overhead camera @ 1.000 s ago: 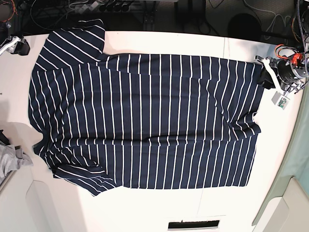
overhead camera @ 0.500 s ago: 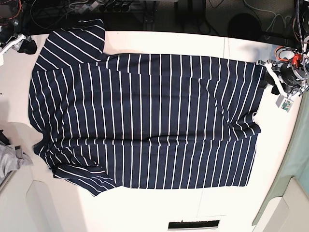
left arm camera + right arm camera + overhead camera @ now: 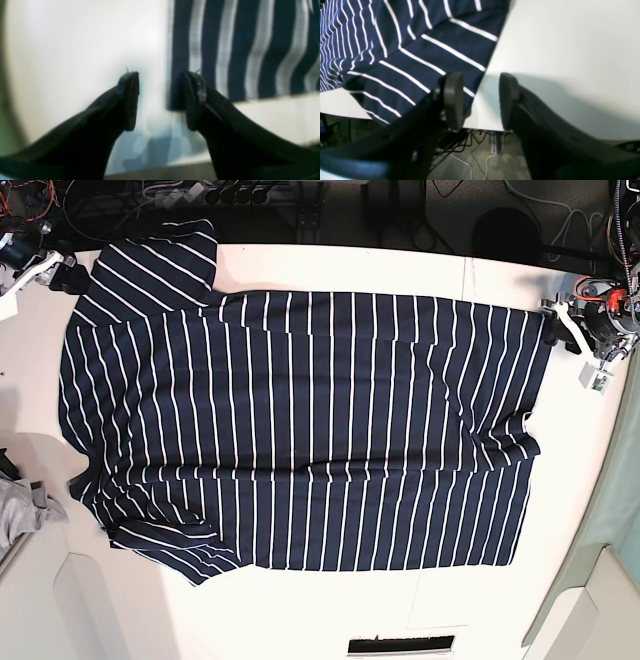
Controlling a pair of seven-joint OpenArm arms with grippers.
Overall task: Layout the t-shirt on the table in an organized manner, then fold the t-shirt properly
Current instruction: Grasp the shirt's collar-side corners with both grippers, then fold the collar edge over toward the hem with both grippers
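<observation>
base view showed the table (image 3: 400,270) carrying the t-shirt (image 3: 300,430), which lay flat across its middle, collar toward that view's left and hem toward its right, one sleeve at the far-left corner and the other doubled under at the near-left. that spread suggested the layout step was close to finished and folding could follow, though the hem's near corner was crumpled. at the near-left edge sat a small grey cloth (image 3: 25,510). the left gripper (image 3: 160,100) stood with its jaws apart and nothing between them, just off the hem's far corner; a second earlier it was higher and nearer along that edge, seemingly over the fabric, and had since drawn down and away. the right gripper (image 3: 478,100), jaws likewise apart and empty, hung at the table's edge beside the far sleeve, having moved up that edge toward the sleeve over the same second.
</observation>
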